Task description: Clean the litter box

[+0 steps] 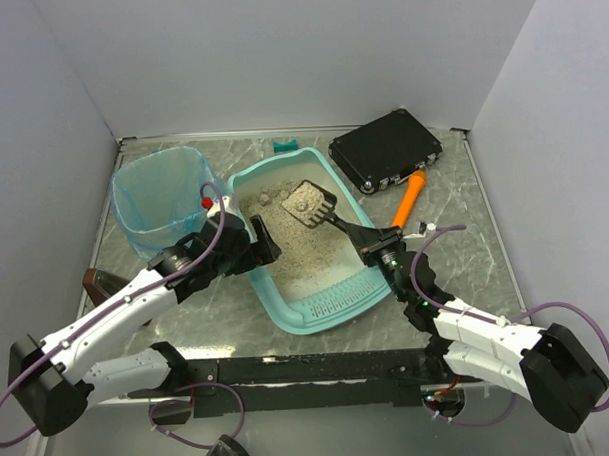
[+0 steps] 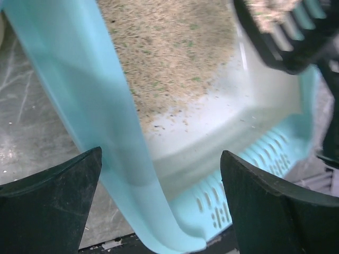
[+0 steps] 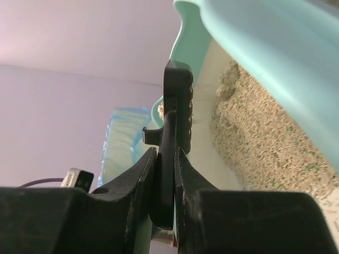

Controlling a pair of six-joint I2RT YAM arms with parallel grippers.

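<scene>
Table (image 1: 463, 182): grey marbled top, filled the middle part of the top view.
Litter box (image 1: 272, 167): centre of frame, skewed, ribbed slotted lip at lower right. Beige litter was banked toward the upper end, and cream floor showed bare near the lip.
Blue-bagged bin (image 1: 134, 219): upper left, just beside the box's left wall.
Black case (image 1: 385, 148): upper right, apart from the box.
Left gripper (image 1: 253, 240): sat at the box's left rim with jaws wide apart, holding nothing. In the wrist view the teal wall (image 2: 69, 79) ran between the two fingers (image 2: 58, 211), one outside over the table and one over the inner side. Couldn't tell if the outer finger touched the rim.
Right gripper (image 1: 365, 238): came in over the box's right wall, fingers pinched together on the handle of the black scoop (image 1: 309, 203), which the wrist view showed edge-on (image 3: 177, 100).
Scoop head: slotted, carried litter, over the upper half of the box.
Orange handle (image 1: 411, 197): lay just below the case.
Small teal piece (image 1: 286, 146): on the table, at the top edge above the box.
</scene>
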